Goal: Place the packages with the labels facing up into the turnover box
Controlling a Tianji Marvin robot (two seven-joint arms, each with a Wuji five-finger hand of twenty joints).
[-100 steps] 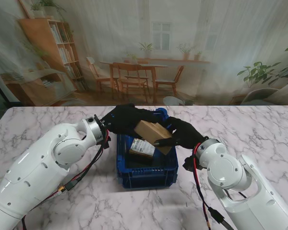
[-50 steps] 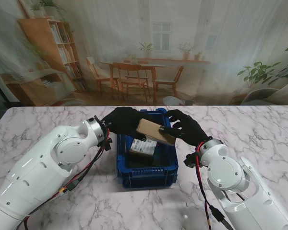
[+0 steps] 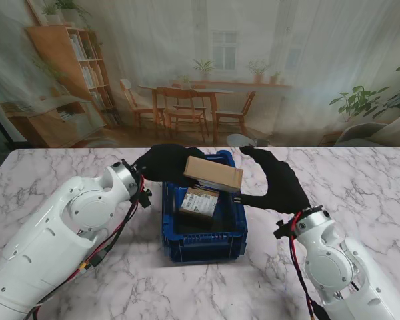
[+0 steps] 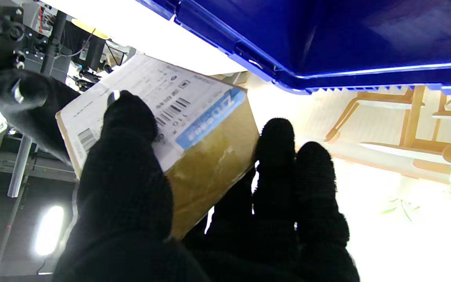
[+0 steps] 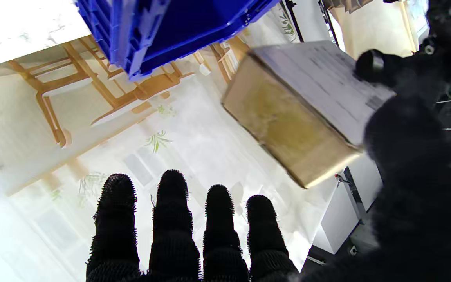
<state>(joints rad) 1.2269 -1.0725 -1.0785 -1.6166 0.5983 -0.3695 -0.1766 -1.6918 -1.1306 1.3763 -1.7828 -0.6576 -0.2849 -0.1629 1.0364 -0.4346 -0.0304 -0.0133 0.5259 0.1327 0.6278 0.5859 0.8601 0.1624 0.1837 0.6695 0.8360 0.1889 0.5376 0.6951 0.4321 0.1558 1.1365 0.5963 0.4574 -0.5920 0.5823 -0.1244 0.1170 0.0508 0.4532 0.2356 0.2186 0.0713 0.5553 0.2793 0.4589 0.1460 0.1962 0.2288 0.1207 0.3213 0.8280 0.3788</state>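
1. The left hand [image 3: 161, 163] is seen in the stand view at about 10 o'clock from the turnover box [image 3: 203, 237], closed on the left end of a brown cardboard package [image 3: 213, 175].
2. In the left wrist view the same hand [image 4: 194, 219] is clamped on the package [image 4: 210, 156]: the thumb [image 4: 129, 117] is pressed onto the white shipping label [image 4: 159, 94], and the other fingers [image 4: 274, 145] are wrapped along the opposite side.
3. The right hand [image 3: 275, 181] is held at about 2 o'clock from the box, fingers spread apart and straight; nothing is gripped by it. Contact with the package's right end cannot be told from the stand view.
4. In the right wrist view 4 straight, separated fingers [image 5: 172, 219] of the right hand [image 5: 327, 235] are shown with a clear gap to the package [image 5: 288, 129].
5. The package is held in the air over the far half of the box, roughly level. A 2nd package [image 3: 200, 201], with a label on its visible face, lies inside the box, nearer to me.
6. The label on the held package is shown only by the wrist views; in the stand view just plain brown cardboard is seen. The marble table [image 3: 67, 167] and the box interior are shown fully only by the stand view.
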